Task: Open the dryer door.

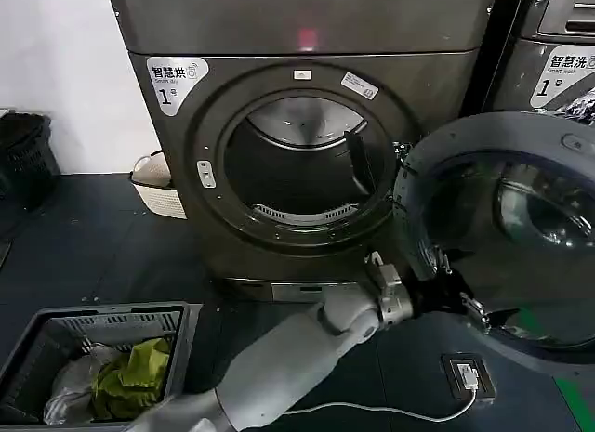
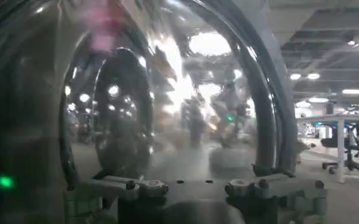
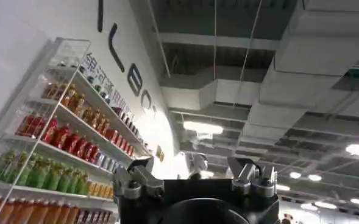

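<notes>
Dryer door (image 1: 507, 237) swung wide to right of drum opening (image 1: 297, 163); left gripper (image 1: 456, 297) at door's inner rim, finger state not discernible; advised: keep contact at rim, push along hinge arc.

Dark floor (image 1: 93, 255) carries dryer (image 1: 307, 125), laundry basket (image 1: 93, 358), white cable (image 1: 390, 412).

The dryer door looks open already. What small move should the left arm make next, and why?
Probably keep the left gripper on the dryer door's inner rim and push along the hinge arc. The door stands swung wide to the right of the drum opening, and the push opens it further.
</notes>
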### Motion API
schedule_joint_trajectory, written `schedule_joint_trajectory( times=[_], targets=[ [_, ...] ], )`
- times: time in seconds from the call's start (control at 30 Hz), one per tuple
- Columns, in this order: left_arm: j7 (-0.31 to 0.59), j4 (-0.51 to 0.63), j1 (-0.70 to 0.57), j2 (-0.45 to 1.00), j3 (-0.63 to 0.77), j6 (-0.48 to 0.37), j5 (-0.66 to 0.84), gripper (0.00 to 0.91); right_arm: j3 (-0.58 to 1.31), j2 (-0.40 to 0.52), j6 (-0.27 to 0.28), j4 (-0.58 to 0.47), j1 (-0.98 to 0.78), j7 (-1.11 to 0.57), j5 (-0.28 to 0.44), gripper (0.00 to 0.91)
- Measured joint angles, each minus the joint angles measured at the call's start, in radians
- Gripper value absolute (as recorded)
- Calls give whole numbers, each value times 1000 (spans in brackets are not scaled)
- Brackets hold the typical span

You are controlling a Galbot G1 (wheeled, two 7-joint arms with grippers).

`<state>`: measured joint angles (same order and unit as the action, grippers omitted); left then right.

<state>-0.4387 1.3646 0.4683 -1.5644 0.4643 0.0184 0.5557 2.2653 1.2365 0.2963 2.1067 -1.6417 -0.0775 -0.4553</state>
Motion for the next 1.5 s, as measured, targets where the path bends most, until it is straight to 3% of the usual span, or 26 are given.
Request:
schedule_joint_trajectory(
  times=[0.87, 1.5],
  targets=[
    [126, -84, -12, -45, 36, 174, -110, 907, 4, 3, -3, -2, -1, 6, 2, 878],
    [137, -12, 9, -38, 53, 332, -38, 907, 4, -2, 0, 0, -5, 9, 2, 878]
  ],
)
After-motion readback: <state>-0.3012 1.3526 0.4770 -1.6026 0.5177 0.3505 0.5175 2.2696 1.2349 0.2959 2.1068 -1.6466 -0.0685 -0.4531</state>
